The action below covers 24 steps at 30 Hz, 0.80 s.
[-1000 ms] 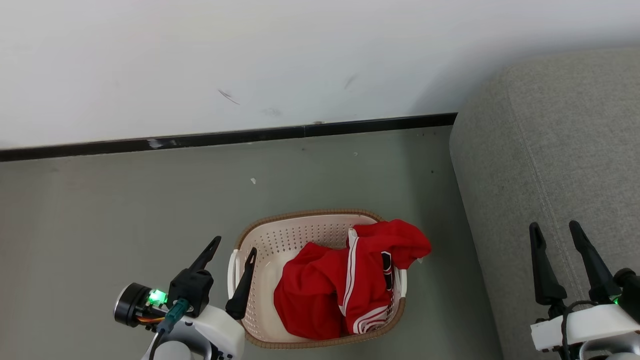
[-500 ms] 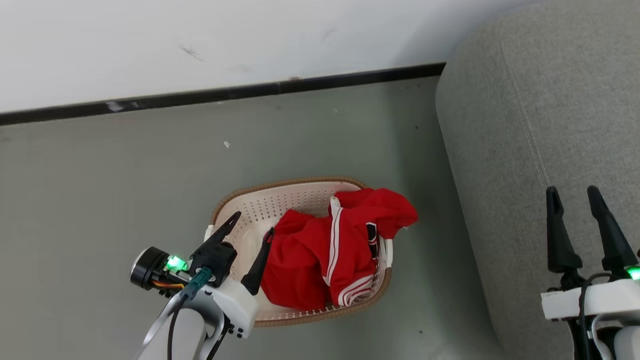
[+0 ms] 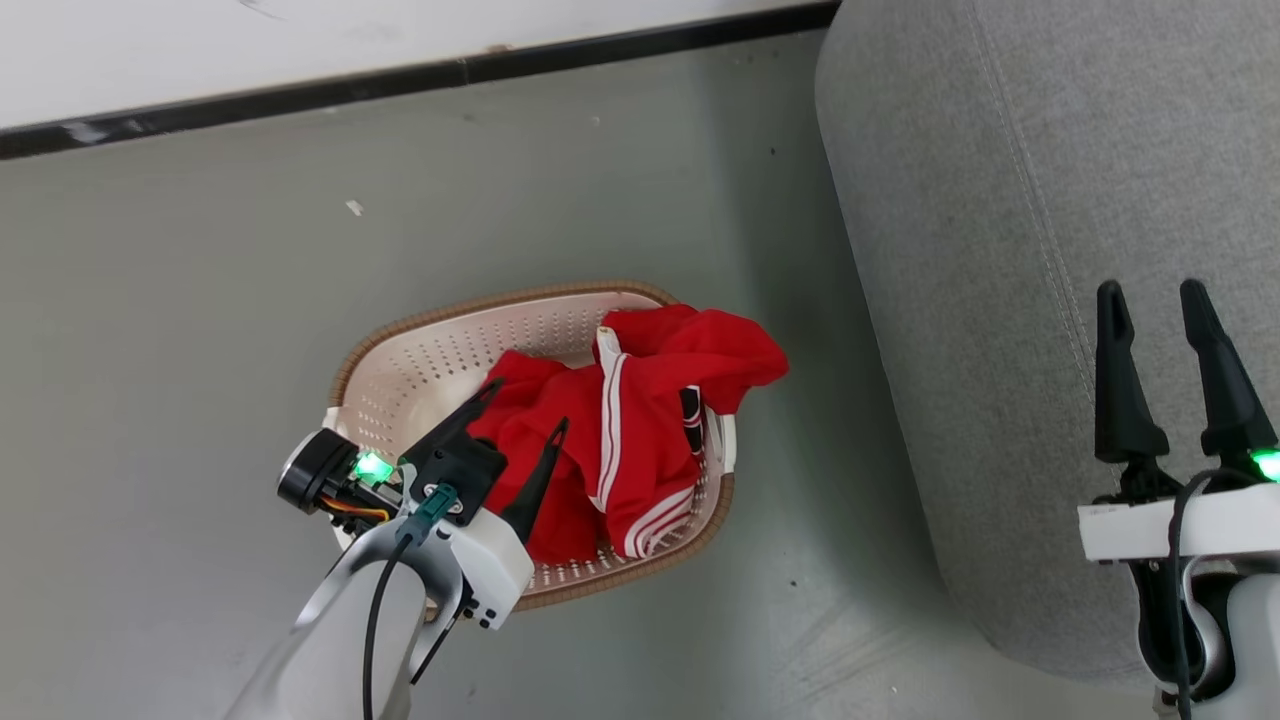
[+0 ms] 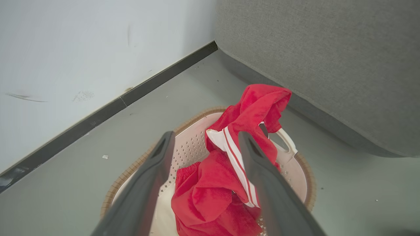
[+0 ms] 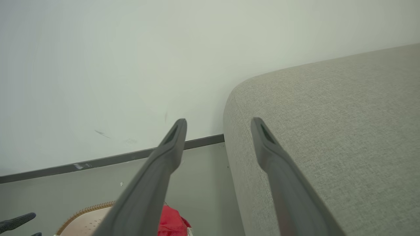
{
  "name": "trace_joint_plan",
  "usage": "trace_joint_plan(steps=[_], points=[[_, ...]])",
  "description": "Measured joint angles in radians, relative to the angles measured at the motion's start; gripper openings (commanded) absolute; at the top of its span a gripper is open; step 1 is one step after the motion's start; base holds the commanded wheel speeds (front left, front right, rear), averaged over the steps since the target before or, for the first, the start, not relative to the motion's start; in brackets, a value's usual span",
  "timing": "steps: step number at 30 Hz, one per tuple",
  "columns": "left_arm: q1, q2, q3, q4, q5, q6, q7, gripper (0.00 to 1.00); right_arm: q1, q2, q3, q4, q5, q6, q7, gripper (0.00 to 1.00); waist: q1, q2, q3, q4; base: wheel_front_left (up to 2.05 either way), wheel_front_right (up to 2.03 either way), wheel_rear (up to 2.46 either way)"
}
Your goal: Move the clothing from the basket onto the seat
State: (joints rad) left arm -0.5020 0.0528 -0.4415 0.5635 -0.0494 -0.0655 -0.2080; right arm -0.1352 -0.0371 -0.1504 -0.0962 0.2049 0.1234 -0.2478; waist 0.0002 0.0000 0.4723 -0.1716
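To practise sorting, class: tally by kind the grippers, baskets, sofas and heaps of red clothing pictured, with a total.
Grippers: 2 (left gripper, right gripper)
Basket: 1
Sofa: 1
Heap of red clothing: 1
Total: 5

In the head view the basket stands on the floor just left of the frame's centre, with the clothing heaped in its right half and one fold hanging over the upper right rim. The seat takes the right side of the frame, a strip of floor between it and the basket, and the wall runs along the top edge behind both. The left gripper hangs over the basket's lower left part, its tips at the clothing's left edge, while the right gripper is at the lower right, over the seat.
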Motion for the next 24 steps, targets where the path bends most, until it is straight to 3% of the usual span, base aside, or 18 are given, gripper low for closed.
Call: trace_joint_plan(steps=[24], points=[[-0.148,-0.004,-0.076,0.133,0.06,-0.017,0.0,1.0,-0.188,-0.001,0.082,0.014,0.062,0.0,-0.007,1.0,0.0,0.0,0.193,-0.143,0.0,0.0,0.0]])
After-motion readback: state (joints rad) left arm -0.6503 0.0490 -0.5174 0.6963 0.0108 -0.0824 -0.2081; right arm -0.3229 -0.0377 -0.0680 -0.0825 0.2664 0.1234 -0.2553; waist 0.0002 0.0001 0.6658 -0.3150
